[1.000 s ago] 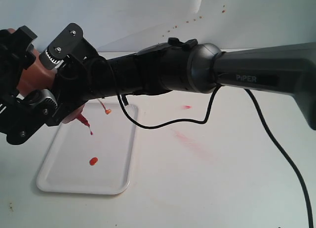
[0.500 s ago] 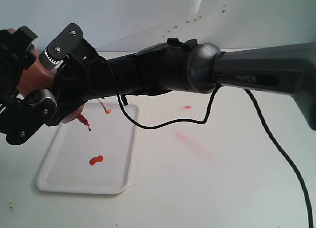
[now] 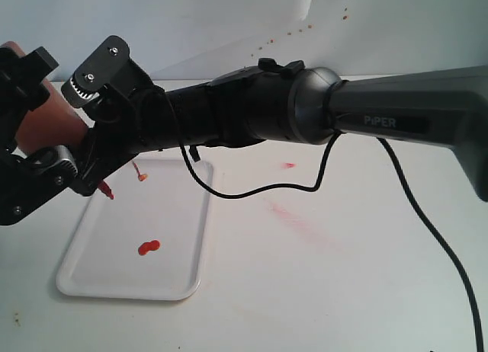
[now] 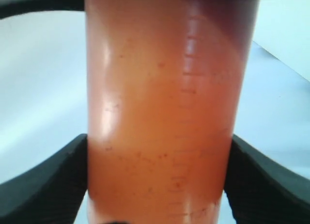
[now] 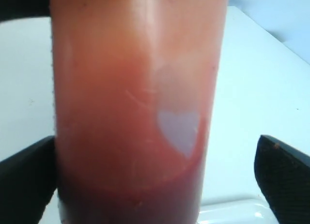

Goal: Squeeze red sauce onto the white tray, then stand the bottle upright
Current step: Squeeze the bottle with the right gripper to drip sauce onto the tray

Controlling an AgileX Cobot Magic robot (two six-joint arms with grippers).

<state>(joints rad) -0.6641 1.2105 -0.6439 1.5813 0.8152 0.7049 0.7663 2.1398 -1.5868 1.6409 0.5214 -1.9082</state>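
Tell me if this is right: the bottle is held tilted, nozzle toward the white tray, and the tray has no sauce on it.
Not quite: the tray does have a blob of red sauce near its middle, seen in the exterior view. The bottle is indeed held tilted, nozzle toward the tray.

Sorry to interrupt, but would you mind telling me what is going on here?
Both arms are at the bottle, tilted nozzle-down above the white tray. The left pincer is clamped on it; the right pincer sits around it with a gap on one side. A blob of red sauce lies on the tray; the bottle is not yet upright.
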